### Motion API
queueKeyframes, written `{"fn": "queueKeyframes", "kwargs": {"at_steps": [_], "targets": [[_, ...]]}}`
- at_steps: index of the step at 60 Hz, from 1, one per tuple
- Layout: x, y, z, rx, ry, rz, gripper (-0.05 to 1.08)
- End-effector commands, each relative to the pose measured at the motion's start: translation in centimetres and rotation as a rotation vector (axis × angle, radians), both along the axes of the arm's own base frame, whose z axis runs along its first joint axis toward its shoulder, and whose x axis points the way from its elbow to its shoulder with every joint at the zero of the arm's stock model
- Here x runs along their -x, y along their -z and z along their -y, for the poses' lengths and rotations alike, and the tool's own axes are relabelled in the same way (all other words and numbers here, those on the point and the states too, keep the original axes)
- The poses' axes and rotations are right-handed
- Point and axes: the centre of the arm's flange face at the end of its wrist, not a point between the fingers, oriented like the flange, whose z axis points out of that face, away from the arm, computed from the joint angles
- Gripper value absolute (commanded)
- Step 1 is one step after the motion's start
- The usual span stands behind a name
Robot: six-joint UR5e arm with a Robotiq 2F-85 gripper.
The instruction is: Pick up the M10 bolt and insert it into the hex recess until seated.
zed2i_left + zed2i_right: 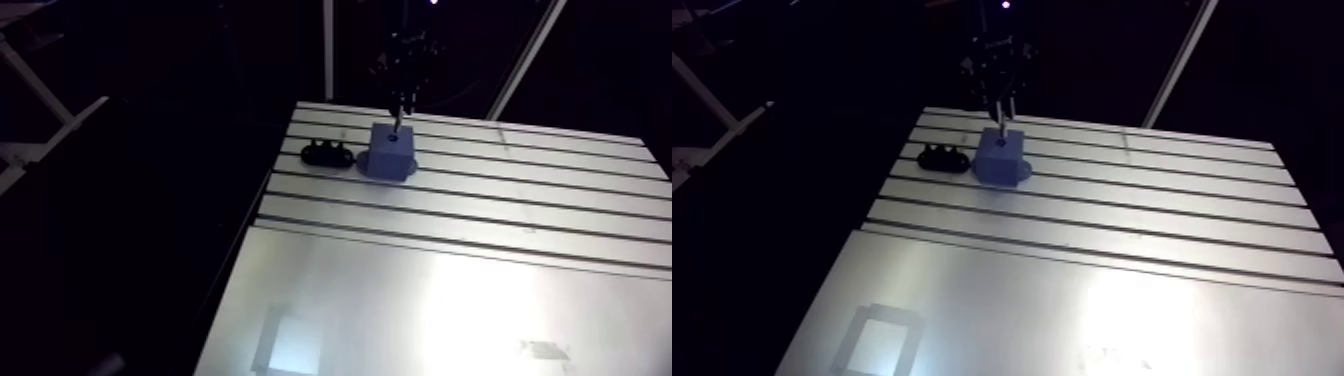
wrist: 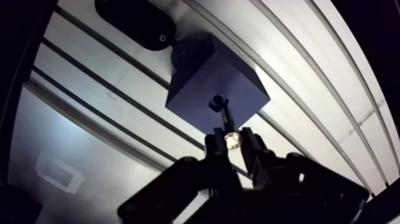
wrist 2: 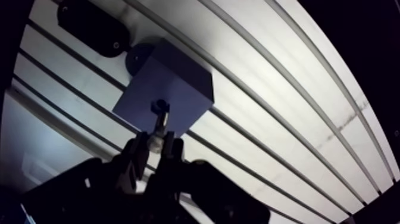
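Note:
A blue block (image 2: 214, 80) with a small dark recess (image 2: 217, 102) in its top face stands on the slotted table (image 1: 520, 230). My gripper (image 2: 231, 142) is shut on the bolt (image 2: 228, 128), whose shiny head sits between the fingers. The bolt's shank points down and its tip is at the mouth of the recess. In the arm view the gripper (image 1: 400, 105) hangs straight above the block (image 1: 390, 152).
A black oblong holder (image 1: 327, 155) lies on the table just beside the block, on its left in the arm view. The table's left edge (image 1: 250, 230) drops off into darkness. Parallel slots run across the tabletop.

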Motion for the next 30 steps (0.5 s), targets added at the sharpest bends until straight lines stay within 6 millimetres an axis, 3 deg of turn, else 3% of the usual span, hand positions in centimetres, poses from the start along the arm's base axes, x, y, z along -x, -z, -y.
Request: {"fn": "queueKeyframes", "kwargs": {"at_steps": [1,30], "targets": [[0.00,0.03,0.02,0.000,0.000,-0.001,1.03],[-0.16,0.18,0.41,0.001,-0.006,0.004,1.03]]}}
